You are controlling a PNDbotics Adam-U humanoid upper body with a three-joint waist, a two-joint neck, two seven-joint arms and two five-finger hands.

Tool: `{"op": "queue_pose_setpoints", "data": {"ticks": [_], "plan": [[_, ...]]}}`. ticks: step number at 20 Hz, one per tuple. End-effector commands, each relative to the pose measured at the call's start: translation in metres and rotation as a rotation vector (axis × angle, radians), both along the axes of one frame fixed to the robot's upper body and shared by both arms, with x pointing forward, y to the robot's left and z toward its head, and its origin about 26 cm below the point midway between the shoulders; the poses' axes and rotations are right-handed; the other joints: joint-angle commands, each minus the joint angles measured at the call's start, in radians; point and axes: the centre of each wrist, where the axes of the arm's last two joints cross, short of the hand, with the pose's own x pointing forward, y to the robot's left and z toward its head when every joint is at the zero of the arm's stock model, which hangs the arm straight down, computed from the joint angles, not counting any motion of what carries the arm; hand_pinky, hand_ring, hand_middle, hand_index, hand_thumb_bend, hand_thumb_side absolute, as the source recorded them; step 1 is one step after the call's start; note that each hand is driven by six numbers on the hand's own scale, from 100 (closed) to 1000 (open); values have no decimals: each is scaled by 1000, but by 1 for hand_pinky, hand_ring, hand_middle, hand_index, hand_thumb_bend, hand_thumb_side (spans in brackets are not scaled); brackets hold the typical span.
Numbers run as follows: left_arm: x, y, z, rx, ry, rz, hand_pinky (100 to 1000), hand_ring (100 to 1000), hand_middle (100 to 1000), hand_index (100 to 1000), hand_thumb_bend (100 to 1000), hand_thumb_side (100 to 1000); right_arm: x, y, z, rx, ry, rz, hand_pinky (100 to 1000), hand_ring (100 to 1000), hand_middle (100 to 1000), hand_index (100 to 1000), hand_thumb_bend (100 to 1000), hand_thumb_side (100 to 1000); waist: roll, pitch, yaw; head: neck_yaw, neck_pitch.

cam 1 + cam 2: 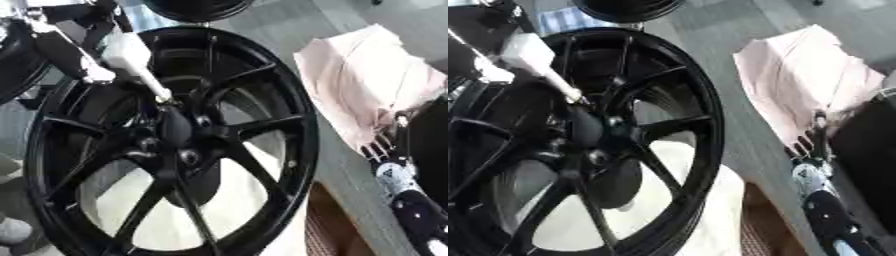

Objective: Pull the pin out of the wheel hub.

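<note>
- While the black wheel hub (179, 131) lies face up and fills the middle of both views, everything else is placed from its centre boss.
- Up and to the left of that boss, the left hand (83, 60) comes in from the upper left corner; its fingers look curled round a white handle-like piece (131, 55).
- From that white piece a thin pale pin (157, 90) slopes down and right, its tip at the hub's centre; its long axis runs from the hand into the boss.
- Judging by this, the pull must go back along that line, up and left, away from the hub; the left hand is by far the nearer.
- Well right of the hub, past the rim, the right hand (385, 145) rests by a pink cloth (367, 75), fingers straight and holding nothing.
</note>
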Motion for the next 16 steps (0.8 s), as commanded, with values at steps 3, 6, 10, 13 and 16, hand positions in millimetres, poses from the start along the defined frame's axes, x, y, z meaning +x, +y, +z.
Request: {"op": "queue_pose_setpoints", "data": {"ticks": [3, 6, 10, 13, 16], "plan": [[-13, 64, 32, -197, -156, 163, 427, 250, 188, 333, 349, 100, 3, -5, 15, -18, -37, -6, 659, 824, 514, 595, 469, 488, -7, -26, 5, -20, -12], [-18, 109, 37, -359, -225, 303, 421, 241, 183, 332, 371, 100, 3, -6, 15, -16, -39, -10, 659, 824, 513, 595, 470, 488, -8, -24, 8, -29, -13], [-30, 175, 35, -574, -303, 508, 413, 241, 189, 345, 394, 100, 3, -7, 16, -14, -44, -16, 659, 824, 513, 595, 470, 487, -10, -20, 12, -36, -14], [-45, 231, 26, -720, -393, 725, 433, 272, 226, 390, 418, 100, 2, -9, 17, -12, -49, -23, 659, 824, 513, 594, 471, 487, -10, -17, 17, -45, -15], [-58, 276, 12, -823, -485, 945, 518, 360, 323, 494, 507, 100, 2, -10, 18, -12, -52, -30, 659, 824, 513, 594, 472, 487, -11, -15, 22, -53, -17]]}}
